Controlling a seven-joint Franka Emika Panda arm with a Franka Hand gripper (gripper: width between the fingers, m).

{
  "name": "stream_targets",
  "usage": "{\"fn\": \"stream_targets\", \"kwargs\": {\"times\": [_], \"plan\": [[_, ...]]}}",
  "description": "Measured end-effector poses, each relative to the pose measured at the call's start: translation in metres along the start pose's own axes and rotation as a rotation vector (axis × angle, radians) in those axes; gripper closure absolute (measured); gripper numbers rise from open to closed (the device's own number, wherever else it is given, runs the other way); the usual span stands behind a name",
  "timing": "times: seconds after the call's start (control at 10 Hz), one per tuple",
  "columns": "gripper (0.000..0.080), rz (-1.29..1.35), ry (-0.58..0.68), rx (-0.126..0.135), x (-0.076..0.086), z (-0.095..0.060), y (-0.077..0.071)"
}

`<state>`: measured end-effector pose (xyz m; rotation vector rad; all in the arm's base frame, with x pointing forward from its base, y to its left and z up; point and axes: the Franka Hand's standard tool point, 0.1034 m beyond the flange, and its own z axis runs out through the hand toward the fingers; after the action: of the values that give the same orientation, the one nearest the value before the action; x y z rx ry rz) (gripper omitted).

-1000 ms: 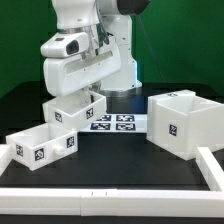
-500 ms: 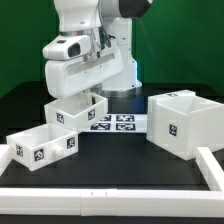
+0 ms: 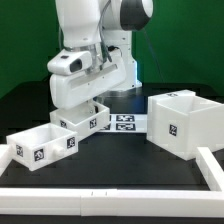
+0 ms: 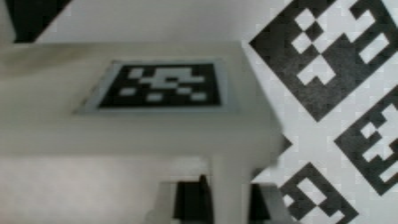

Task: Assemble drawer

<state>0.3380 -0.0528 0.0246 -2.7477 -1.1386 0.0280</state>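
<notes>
In the exterior view my gripper point(image 3: 86, 102) reaches down into the rear white drawer tray point(image 3: 88, 118), its fingertips hidden by the tray wall. The wrist view shows the gripper point(image 4: 231, 200) shut on that tray's thin wall, with one dark finger point(image 4: 192, 202) on each side. A tag point(image 4: 164, 85) is on the outside of the tray's wall. A second tray point(image 3: 42, 143) stands at the exterior view's front left. The large hollow casing point(image 3: 180, 122) stands apart at the exterior view's right.
The marker board point(image 3: 125, 122) lies flat between the held tray and the casing, and its tags point(image 4: 338, 70) show beside the tray in the wrist view. A long white border rail point(image 3: 110, 186) runs along the front and up the right side.
The arm has swung toward the exterior view's right and turned. The rear tray has shifted right with it, closer to the marker board. The jaws have stayed shut.
</notes>
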Motion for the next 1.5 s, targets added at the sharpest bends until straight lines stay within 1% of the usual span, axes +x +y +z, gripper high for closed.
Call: {"fn": "stream_targets", "kwargs": {"times": [0.1, 0.3, 0.4, 0.6, 0.7, 0.8, 0.9, 1.0, 1.1, 1.2, 1.3, 1.4, 1.5], "plan": [[0.0765, 0.001, 0.002, 0.005, 0.001, 0.004, 0.001], [0.0765, -0.014, 0.018, -0.015, 0.005, 0.009, 0.01], [0.0765, -0.018, 0.024, -0.021, 0.006, 0.008, 0.016], [0.0765, -0.016, 0.025, -0.023, 0.006, 0.008, 0.016], [0.0584, -0.016, 0.025, -0.022, 0.006, 0.008, 0.016], [0.045, -0.014, 0.025, -0.022, 0.006, 0.008, 0.016], [0.045, 0.038, 0.022, -0.026, 0.01, 0.002, 0.015], [0.026, 0.065, 0.023, -0.048, 0.015, -0.009, 0.013], [0.0184, 0.069, 0.019, -0.065, 0.016, -0.022, 0.01], [0.0184, 0.104, 0.007, -0.051, 0.019, -0.035, 0.008], [0.0157, 0.133, -0.004, -0.052, 0.031, -0.059, 0.009], [0.0152, 0.142, 0.005, -0.082, 0.047, -0.075, 0.006], [0.0152, 0.187, -0.007, -0.085, 0.062, -0.086, -0.002]]}}
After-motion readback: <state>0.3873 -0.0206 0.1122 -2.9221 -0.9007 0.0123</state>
